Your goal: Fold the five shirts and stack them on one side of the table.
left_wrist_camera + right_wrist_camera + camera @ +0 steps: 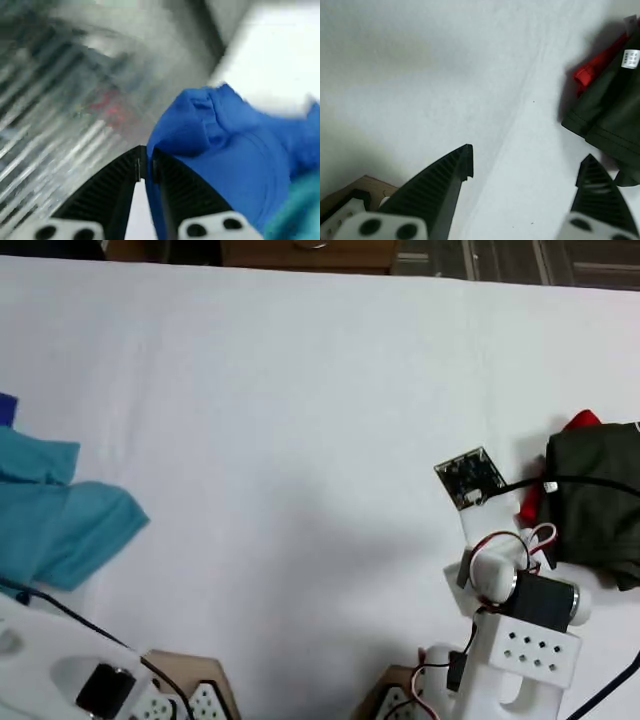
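A teal shirt (60, 520) lies crumpled at the table's left edge, with a sliver of blue shirt (6, 408) beyond it. In the left wrist view my left gripper (146, 161) is shut, its tips meeting at the edge of the blue shirt (235, 160); I cannot tell whether cloth is pinched. A dark green shirt (598, 502) rests folded on a red shirt (582, 421) at the right edge. My right gripper (527, 167) is open above bare table, with the dark green shirt (615, 110) and red shirt (592, 70) just off one finger.
A white cloth covers the table (300, 420), with wide free room across the middle and back. The right arm (520, 610) and the left arm's base (60, 675) stand at the front edge. A teal fold (300, 215) lies beside the blue shirt.
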Available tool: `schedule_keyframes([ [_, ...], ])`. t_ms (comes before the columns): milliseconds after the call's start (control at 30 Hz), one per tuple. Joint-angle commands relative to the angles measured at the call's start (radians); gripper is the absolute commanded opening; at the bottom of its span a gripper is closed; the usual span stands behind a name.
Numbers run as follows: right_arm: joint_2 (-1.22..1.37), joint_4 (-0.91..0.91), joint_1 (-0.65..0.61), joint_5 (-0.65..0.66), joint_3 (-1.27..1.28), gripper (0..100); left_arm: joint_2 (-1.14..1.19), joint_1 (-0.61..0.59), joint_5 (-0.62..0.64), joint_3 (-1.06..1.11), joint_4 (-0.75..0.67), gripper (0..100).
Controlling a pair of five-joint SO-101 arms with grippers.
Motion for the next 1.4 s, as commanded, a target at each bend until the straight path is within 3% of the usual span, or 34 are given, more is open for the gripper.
schedule_keyframes([
  [0,-0.007,-0.005,-0.001,0.005,-0.005,33.7,-0.106,-0.025,0.184,-0.045,-0.015,2],
  [100,-0.007,-0.005,-0.001,0.003,-0.005,33.7,-0.181,0.058,0.316,-0.050,0.117,2],
  [167,-0.007,-0.005,-0.001,0.003,-0.005,33.7,-0.265,0.175,0.328,-0.045,0.175,2],
  [367,-0.007,-0.005,0.004,0.000,-0.005,33.7,-0.509,0.644,0.224,-0.021,0.230,2],
  [567,-0.007,-0.005,0.008,0.003,-0.005,33.7,-0.646,0.987,0.055,0.309,0.339,2],
  [900,-0.007,-0.005,0.013,-0.002,-0.006,33.7,-0.779,1.323,-0.018,0.811,0.344,2],
  [1100,-0.005,-0.048,0.183,0.003,-0.006,33.7,-0.773,1.508,-0.063,0.987,0.275,2],
  [1233,-0.005,-0.097,0.314,0.005,-0.005,33.7,-0.773,1.573,0.048,0.947,0.126,2],
  [1367,-0.005,-0.102,0.357,0.005,-0.005,33.7,-0.773,1.668,0.190,0.929,0.009,2],
])
